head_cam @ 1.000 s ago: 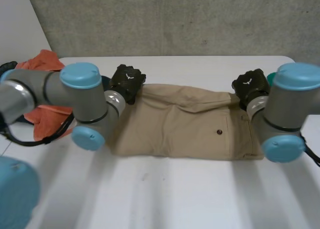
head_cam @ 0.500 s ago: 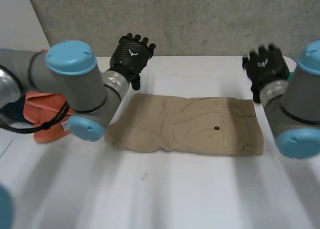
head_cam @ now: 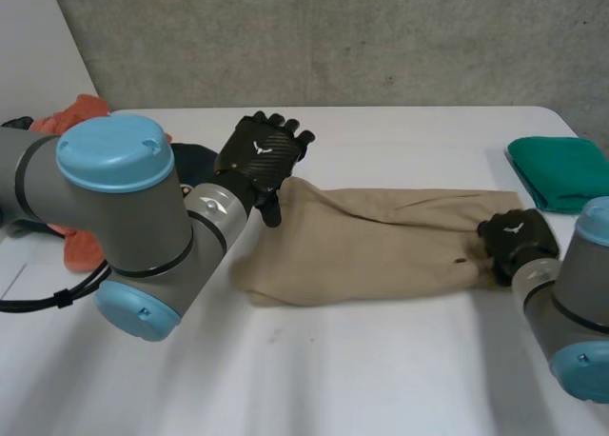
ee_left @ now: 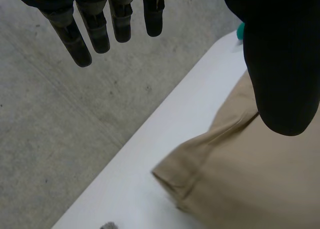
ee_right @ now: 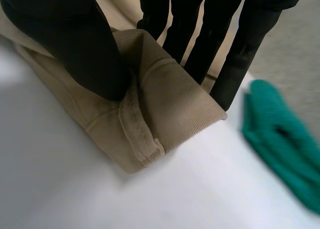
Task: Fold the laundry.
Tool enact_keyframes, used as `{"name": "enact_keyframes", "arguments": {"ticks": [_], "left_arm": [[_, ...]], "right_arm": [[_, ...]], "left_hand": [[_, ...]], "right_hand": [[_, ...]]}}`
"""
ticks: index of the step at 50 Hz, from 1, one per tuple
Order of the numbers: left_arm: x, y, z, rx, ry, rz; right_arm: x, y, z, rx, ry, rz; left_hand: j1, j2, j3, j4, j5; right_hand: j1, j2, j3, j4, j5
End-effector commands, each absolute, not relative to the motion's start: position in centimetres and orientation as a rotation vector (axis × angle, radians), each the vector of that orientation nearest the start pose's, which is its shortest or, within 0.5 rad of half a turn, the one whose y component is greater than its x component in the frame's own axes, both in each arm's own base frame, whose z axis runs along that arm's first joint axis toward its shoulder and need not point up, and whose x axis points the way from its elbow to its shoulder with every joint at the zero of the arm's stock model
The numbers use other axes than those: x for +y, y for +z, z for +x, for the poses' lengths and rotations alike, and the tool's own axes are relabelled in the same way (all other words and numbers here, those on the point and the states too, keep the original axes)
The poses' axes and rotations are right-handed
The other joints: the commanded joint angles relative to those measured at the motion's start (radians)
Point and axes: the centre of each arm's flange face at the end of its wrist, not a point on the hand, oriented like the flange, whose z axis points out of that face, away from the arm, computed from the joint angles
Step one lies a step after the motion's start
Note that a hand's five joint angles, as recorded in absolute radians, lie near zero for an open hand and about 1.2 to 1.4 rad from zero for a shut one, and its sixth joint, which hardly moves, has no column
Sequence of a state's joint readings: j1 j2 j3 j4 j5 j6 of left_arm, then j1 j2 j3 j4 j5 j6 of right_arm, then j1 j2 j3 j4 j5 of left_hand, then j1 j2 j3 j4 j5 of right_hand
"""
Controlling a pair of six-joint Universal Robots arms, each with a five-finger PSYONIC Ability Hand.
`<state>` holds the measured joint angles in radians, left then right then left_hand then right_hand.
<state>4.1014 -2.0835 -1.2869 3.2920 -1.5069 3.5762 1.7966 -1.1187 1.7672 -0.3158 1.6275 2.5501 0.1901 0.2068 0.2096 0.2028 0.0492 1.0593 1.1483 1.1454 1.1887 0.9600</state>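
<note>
Right fingers, thumb — shorts between

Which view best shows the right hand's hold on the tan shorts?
Right wrist view: right hand pinches the tan shorts between thumb and fingers. Head view: its back. Left wrist view: the shorts' other end.

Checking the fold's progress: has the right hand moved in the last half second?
Yes. The right hand has come from near the far edge of the table toward the near side, and now pinches the waistband end of the khaki shorts.
</note>
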Motion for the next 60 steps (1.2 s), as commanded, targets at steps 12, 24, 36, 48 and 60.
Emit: {"name": "enact_keyframes", "arguments": {"ticks": [12,24,36,48,60], "left_arm": [[-25.1,25.5,-34.0,2.009,-2.319,1.223],[-26.9,27.0,-32.8,2.072,-2.41,1.009],[-26.5,28.4,-35.5,2.105,-2.585,0.978],[-23.5,17.5,-40.7,2.476,-2.118,1.306],[-24.2,12.4,-37.5,2.532,-1.623,1.238]], "right_arm": [[-22.8,18.1,31.9,1.366,-2.337,-1.924],[-19.2,14.7,34.7,1.193,-2.135,-2.005],[-25.4,25.6,26.0,1.864,-1.953,-0.689],[-30.6,18.7,26.1,2.272,-1.52,-0.717],[-32.2,12.5,26.7,2.409,-1.31,-0.915]], "left_hand": [[-0.016,-0.032,-0.035,-0.028,-0.049],[-0.012,-0.028,-0.031,-0.025,-0.045],[0.012,-0.005,-0.008,-0.001,-0.022],[0.029,0.013,0.01,0.017,-0.004],[0.029,0.013,0.01,0.017,-0.004]], "right_hand": [[0.337,0.248,0.251,0.208,0.262],[-0.885,-0.974,-0.971,-1.014,-0.96],[-0.885,-0.974,-0.971,-1.014,-0.96],[-0.885,-0.974,-0.971,-1.014,-0.96],[-0.885,-0.974,-0.971,-1.014,-0.96]]}}
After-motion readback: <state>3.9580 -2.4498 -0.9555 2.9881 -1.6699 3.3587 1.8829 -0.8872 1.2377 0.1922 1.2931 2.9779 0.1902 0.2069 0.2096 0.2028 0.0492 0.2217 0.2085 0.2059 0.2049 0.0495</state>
